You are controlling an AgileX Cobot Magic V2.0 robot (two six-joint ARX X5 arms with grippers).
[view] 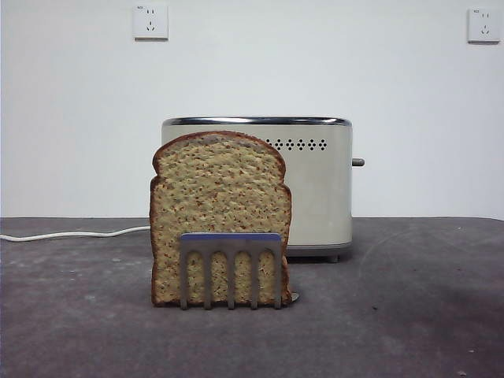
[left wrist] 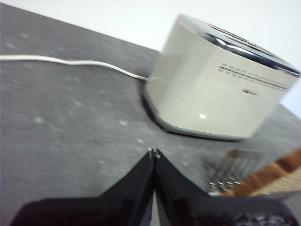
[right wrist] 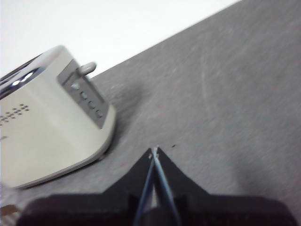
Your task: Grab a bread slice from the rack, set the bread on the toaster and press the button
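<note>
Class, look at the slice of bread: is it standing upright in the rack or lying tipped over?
Upright. The slice of bread stands on its bottom edge behind the rack prongs, domed top uppermost, in front of the toaster.

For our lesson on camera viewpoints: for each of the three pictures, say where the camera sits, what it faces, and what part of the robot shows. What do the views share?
Front view: low at table height, looking level at the slice of bread in the rack; no robot part shows.
Left wrist view: above the table, facing the toaster; left gripper shut.
Right wrist view: faces the button; right gripper shut.
All three share the toaster.
</note>
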